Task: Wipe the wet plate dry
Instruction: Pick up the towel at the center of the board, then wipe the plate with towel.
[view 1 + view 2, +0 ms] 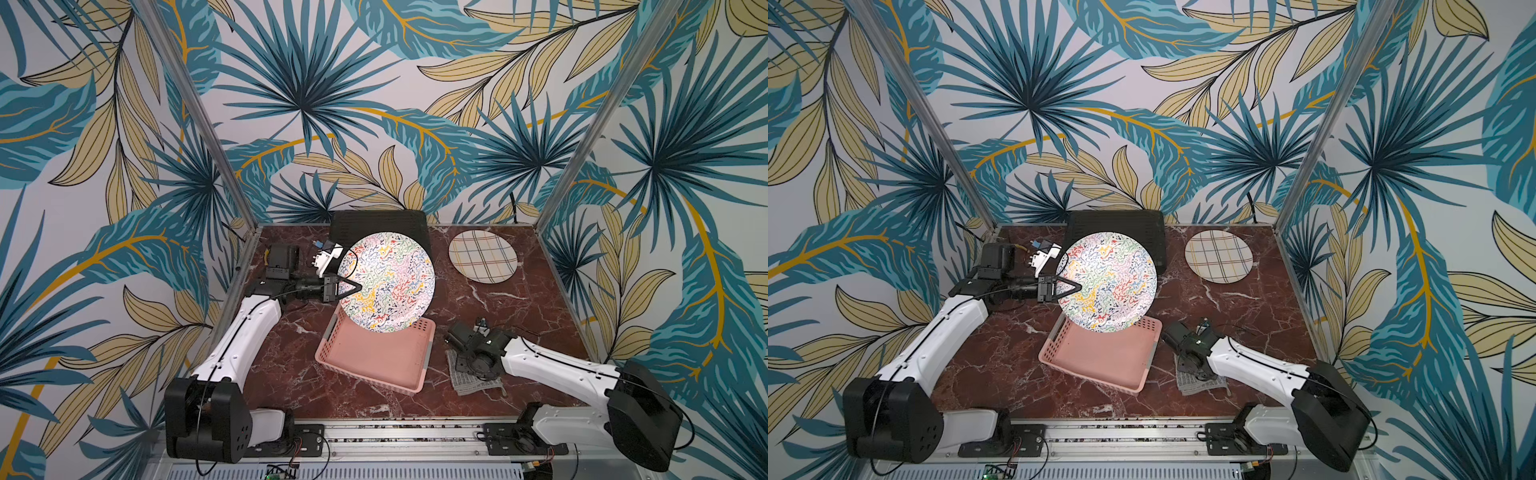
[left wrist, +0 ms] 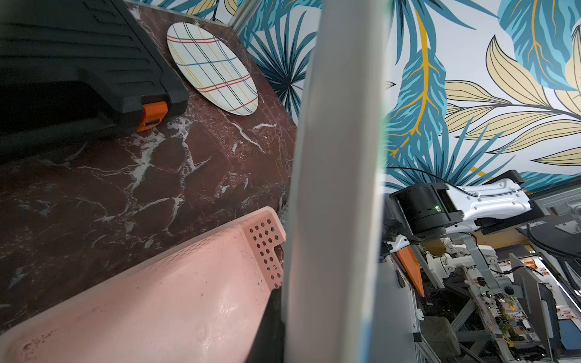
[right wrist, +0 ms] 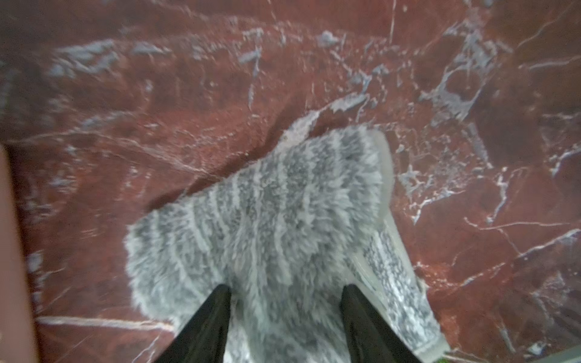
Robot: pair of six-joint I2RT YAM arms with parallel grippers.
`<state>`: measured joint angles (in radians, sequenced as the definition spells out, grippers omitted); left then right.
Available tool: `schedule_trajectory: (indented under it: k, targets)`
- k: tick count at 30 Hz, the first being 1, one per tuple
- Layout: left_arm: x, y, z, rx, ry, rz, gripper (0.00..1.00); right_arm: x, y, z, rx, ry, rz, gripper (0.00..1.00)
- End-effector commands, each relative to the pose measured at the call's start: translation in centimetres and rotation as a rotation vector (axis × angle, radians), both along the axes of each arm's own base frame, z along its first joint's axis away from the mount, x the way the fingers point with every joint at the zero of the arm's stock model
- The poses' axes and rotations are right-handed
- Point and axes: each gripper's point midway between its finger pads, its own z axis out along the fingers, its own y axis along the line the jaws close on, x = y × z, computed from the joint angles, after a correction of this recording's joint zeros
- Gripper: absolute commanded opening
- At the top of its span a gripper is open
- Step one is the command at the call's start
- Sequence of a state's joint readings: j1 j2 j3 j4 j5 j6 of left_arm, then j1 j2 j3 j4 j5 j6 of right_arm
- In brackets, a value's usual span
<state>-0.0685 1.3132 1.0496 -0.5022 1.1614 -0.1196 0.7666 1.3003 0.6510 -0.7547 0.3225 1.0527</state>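
Holding plate up, towel flat on table

Left gripper (image 1: 356, 286) clamped shut on the left rim of the squiggle-pattern plate (image 1: 388, 282). Plate held up over the far side of the pink basket (image 1: 374, 365), mid-table. Right gripper (image 3: 286, 289) has jaws apart, black fingers (image 3: 213, 314) pointing down over the grey towel (image 3: 267, 204). Towel lies on the marble table (image 1: 519, 316), just right of basket. Plaid plate (image 1: 483, 256) far right, black case (image 1: 378, 222) far centre.
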Motion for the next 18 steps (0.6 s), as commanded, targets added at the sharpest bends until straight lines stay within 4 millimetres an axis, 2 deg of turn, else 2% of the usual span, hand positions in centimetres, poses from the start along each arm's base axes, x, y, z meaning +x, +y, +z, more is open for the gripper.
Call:
schedule_trajectory:
  k: [1,3,5,8,9,12,16,18]
  targets:
    - [0.1,-0.1,1.7,-0.018,-0.091,-0.025,0.0,-0.5,0.5,-2.3,0.021,0.023,-0.029,0.57]
    - [0.1,-0.1,1.7,-0.015,-0.092,-0.022,0.0,-0.5,0.5,-3.2,0.02,0.033,-0.032,0.48]
    - [0.1,-0.1,1.6,-0.014,-0.092,-0.021,0.0,-0.3,0.7,-3.5,0.014,0.03,-0.027,0.3]
    - [0.1,-0.1,1.6,-0.012,-0.094,-0.019,0.0,0.7,0.7,-2.4,0.002,-0.02,-0.015,0.02]
    - [0.1,-0.1,1.6,-0.012,-0.093,-0.018,0.0,1.3,0.7,-1.4,0.004,-0.054,-0.004,0.0]
    - [0.2,0.0,1.6,-0.008,-0.095,-0.015,0.0,3.4,0.9,2.8,0.02,-0.203,0.043,0.0]
    - [0.2,0.0,1.5,-0.007,-0.097,-0.01,0.0,6.0,1.8,11.1,0.099,-0.485,0.15,0.0]
    - [0.2,0.0,1.5,-0.006,-0.101,-0.006,0.0,6.9,3.2,15.3,0.172,-0.623,0.235,0.0]
